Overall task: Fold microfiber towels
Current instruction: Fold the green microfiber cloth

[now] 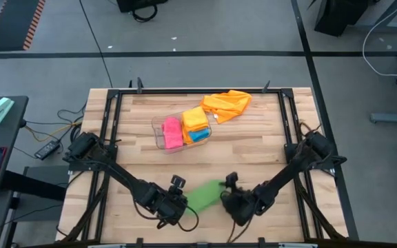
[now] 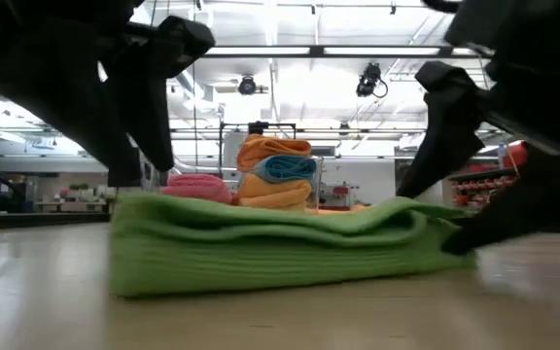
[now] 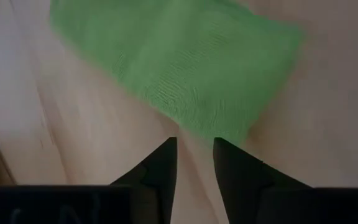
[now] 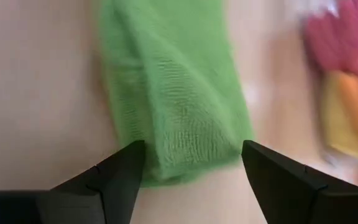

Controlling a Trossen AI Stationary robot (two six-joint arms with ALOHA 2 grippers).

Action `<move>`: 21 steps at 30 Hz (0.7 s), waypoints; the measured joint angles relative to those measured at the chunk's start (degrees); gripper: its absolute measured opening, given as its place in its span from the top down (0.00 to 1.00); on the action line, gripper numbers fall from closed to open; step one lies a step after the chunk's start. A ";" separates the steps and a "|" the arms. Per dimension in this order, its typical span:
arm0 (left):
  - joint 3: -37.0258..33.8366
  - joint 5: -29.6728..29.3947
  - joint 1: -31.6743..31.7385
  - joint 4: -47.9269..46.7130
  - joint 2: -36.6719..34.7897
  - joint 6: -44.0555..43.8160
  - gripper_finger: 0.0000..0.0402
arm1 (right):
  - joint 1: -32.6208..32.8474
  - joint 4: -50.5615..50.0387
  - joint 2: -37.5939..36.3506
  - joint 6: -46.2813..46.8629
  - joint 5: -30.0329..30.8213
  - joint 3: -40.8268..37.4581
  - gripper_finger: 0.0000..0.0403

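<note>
Green microfiber towel, folded into a thick oblong pad, lay on the wooden desk near its front edge, between the two tools. In the low view its stacked layers sagged and rippled at the edges, which suggested a soft, light, limp cloth that would drape and unfold if lifted by one layer only; the looped pile looked grippy rather than slippery, and nothing about it appeared fragile. A sound hold would probably be a pinch across all layers at a short end, or at two corners together, so that the fold kept its shape.

The left tool stood just off one end of the towel, its fingers nearly together with a narrow gap and nothing between them. The right tool was spread wide at the opposite end, its two fingers straddling the towel's width without a visible grip.

Further back, the clear plastic bin held a pink towel, a folded orange-yellow towel and a blue towel; an unfolded orange towel lay crumpled just beside the bin.

No brand, label or legible writing appeared on any towel or on the bin.
</note>
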 joint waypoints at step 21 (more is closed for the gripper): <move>-1.03 0.14 0.78 4.62 2.89 4.36 0.72 | -3.75 -8.15 -16.65 8.98 -1.93 -1.62 0.34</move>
